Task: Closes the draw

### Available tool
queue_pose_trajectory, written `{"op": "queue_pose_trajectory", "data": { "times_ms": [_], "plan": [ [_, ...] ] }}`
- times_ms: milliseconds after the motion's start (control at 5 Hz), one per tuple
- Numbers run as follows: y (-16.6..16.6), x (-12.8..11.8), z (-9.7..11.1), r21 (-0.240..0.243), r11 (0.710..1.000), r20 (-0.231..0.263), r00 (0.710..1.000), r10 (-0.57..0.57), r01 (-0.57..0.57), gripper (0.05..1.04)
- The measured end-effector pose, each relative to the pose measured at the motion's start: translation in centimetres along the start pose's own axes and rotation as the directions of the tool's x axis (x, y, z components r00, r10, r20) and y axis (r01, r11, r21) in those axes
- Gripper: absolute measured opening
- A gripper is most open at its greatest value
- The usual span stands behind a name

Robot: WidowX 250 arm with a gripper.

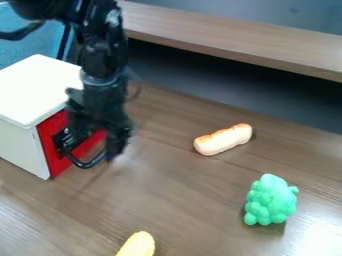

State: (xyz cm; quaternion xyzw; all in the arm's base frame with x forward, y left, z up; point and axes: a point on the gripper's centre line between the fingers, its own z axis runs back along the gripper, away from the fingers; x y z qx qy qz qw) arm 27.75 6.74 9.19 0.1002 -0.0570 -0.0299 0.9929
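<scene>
The black gripper (110, 145) hangs low at the left, in front of the white box and close to the handle; whether it touches the handle I cannot tell. The white box (41, 87) stands at the left edge with its red drawer front (52, 142) facing right. On that front is a black looped handle (87, 164), which sticks out toward the table. The arm and gripper hide the upper right part of the red front. The drawer front looks about flush with the box, though a small gap cannot be ruled out.
A bread-like toy (224, 139) lies right of the gripper on the wooden table (180, 200). Green toy grapes (270, 200) sit at the lower right, and a yellow toy (138, 245) at the bottom edge. A raised wooden ledge (234, 36) runs along the back.
</scene>
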Motion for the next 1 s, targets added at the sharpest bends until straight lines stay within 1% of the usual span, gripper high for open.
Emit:
{"op": "queue_pose_trajectory", "data": {
  "times_ms": [200,400,600,800,1000],
  "plan": [
    [-2.1,0.3,1.5,-0.081,0.996,0.039,0.999,-0.032,0.035,0.999],
    [-3.8,0.3,4.1,-0.15,0.987,0.089,0.995,-0.047,0.06,0.999],
    [-4.8,-1.0,7.4,-0.187,0.981,0.027,0.998,-0.054,0.058,0.999],
    [-4.9,-4.0,10.7,-0.171,0.985,-0.026,0.999,-0.021,0.016,0.999],
    [-4.7,-6.4,13.5,-0.13,0.991,-0.012,1.0,0.002,-0.003,0.999]
  ]
}}
